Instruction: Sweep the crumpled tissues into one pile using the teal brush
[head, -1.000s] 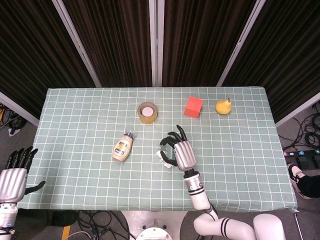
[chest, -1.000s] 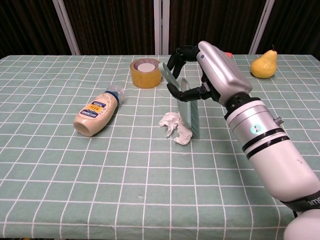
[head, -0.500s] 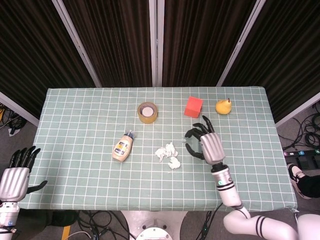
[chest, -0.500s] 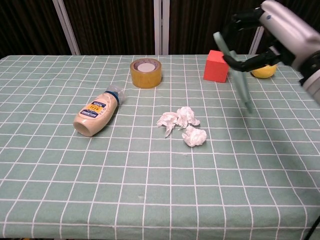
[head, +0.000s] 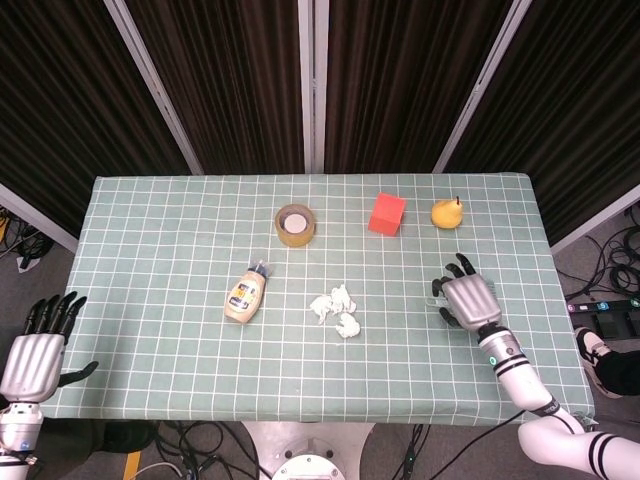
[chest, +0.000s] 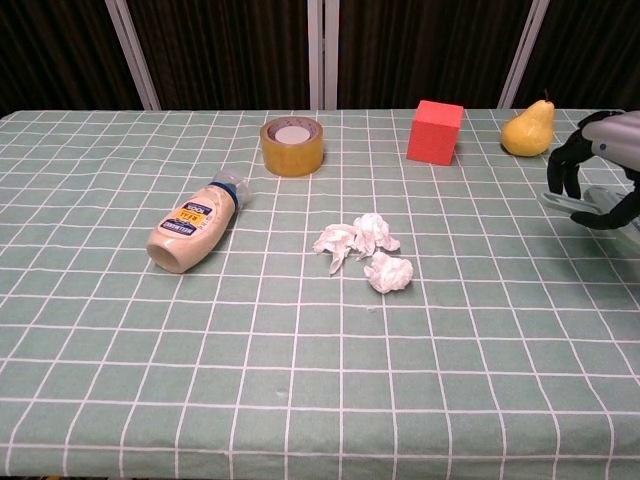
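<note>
Near the middle of the table: the crumpled tissues (head: 337, 311) (chest: 364, 249) lie bunched in one loose cluster, the pieces touching or just beside one another.
Teal brush (chest: 590, 207): over at the right side of the table, well apart from the tissues; only a pale sliver of it shows under the right hand, low over the cloth.
Right hand (head: 466, 299) (chest: 601, 166): its dark fingers (chest: 568, 162) curl down around the brush, holding it.
Left hand (head: 34, 355): off the near left corner of the table, fingers straight and spread apart, holding nothing.
Mayonnaise bottle (head: 246, 293) (chest: 193, 221): on its side, left of the tissues, cap pointing toward the far edge.
Tape roll (head: 295, 223) (chest: 292, 146): flat on the cloth beyond the bottle and the tissues.
Red cube (head: 387, 213) (chest: 435, 131): to the right of the tape.
Pear (head: 447, 213) (chest: 527, 130): yellow, upright, just right of the cube.
Table (head: 150, 240) (chest: 120, 380): covered in green cloth with a white grid.
</note>
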